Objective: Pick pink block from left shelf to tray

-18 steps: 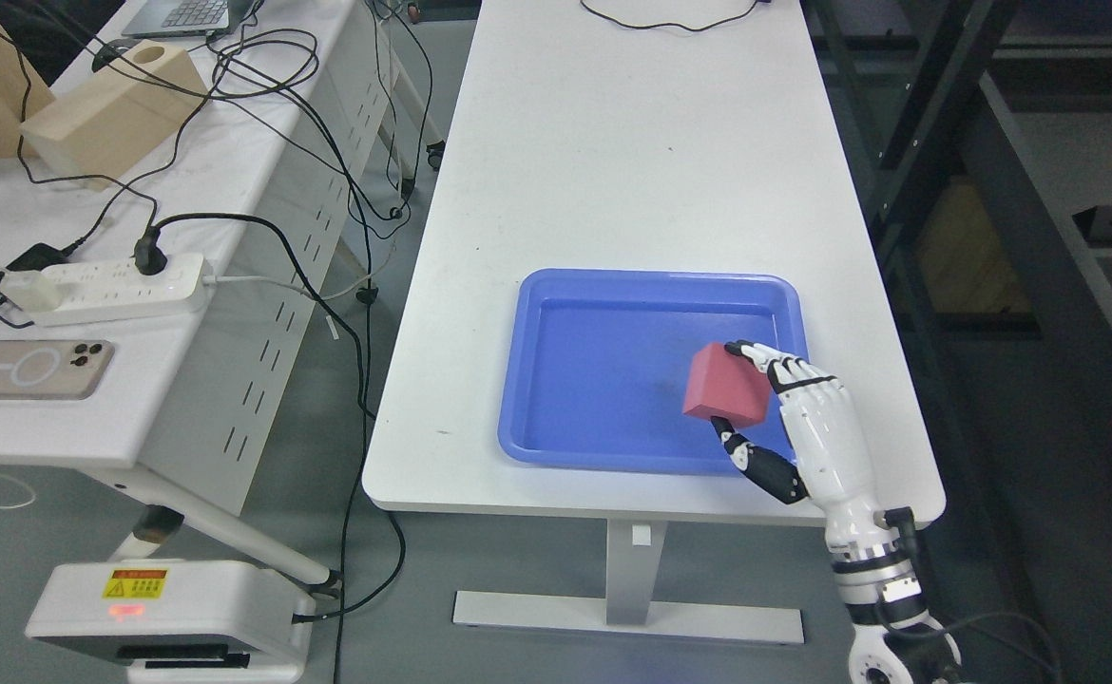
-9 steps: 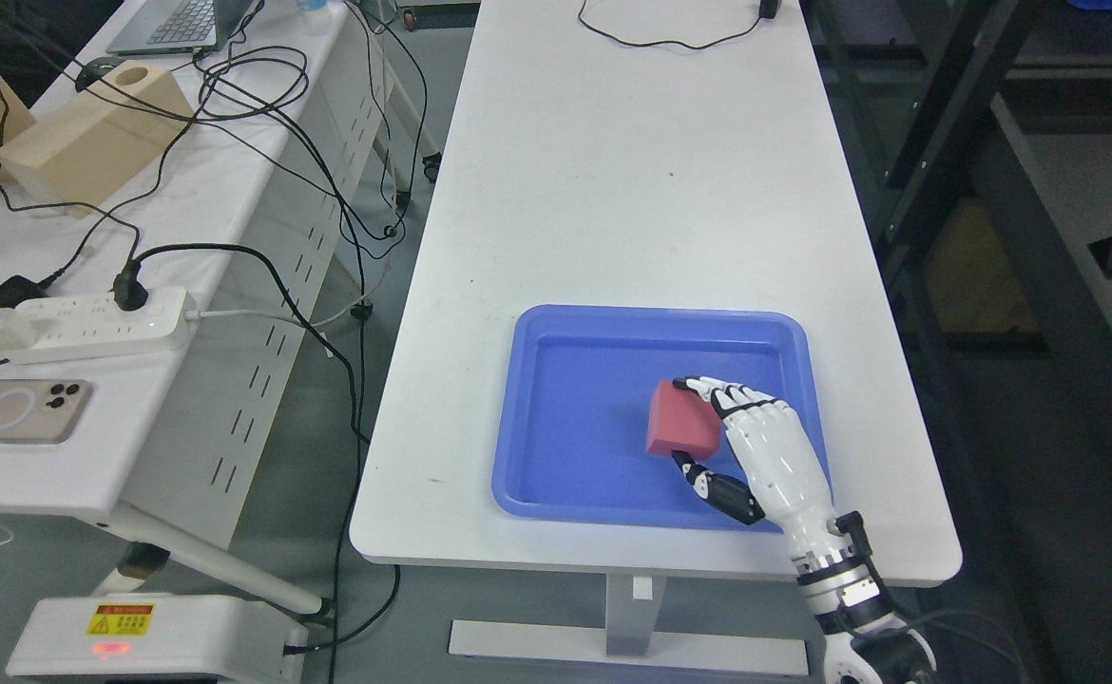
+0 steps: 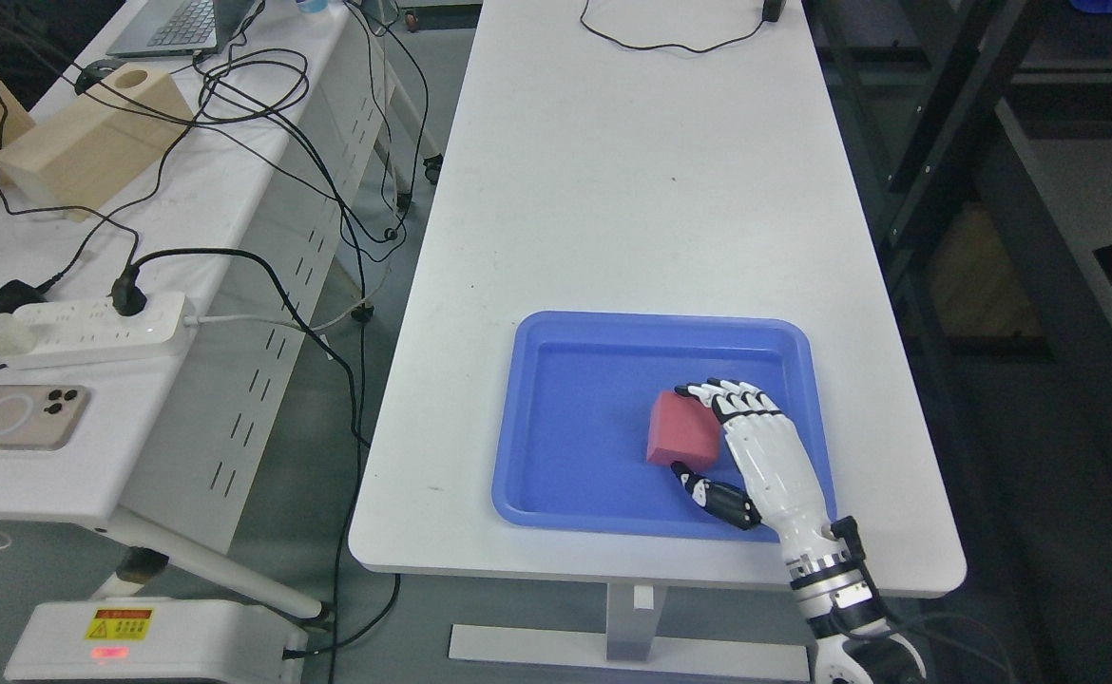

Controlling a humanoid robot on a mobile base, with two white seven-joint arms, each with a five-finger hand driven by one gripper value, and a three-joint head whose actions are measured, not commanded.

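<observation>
The pink block [image 3: 678, 429] lies low in the blue tray [image 3: 556, 418], right of the tray's middle, and looks to rest on the tray floor. My right hand [image 3: 681, 427] comes in from the lower right and is closed on the block, with the fingers [image 3: 708, 391] on its far right edge and the thumb [image 3: 699, 484] at its near edge. The left arm is out of view.
The tray sits near the front edge of a long white table [image 3: 632, 190]. A cable [image 3: 670, 43] lies at the table's far end. To the left a second table [image 3: 138, 285] holds a power strip, a phone, wooden boxes and tangled cables. Dark shelving [image 3: 1041, 237] stands to the right.
The camera view shifted. My right hand moved the block leftward and down from above the tray's right part into the tray; over the last half second it sank slightly.
</observation>
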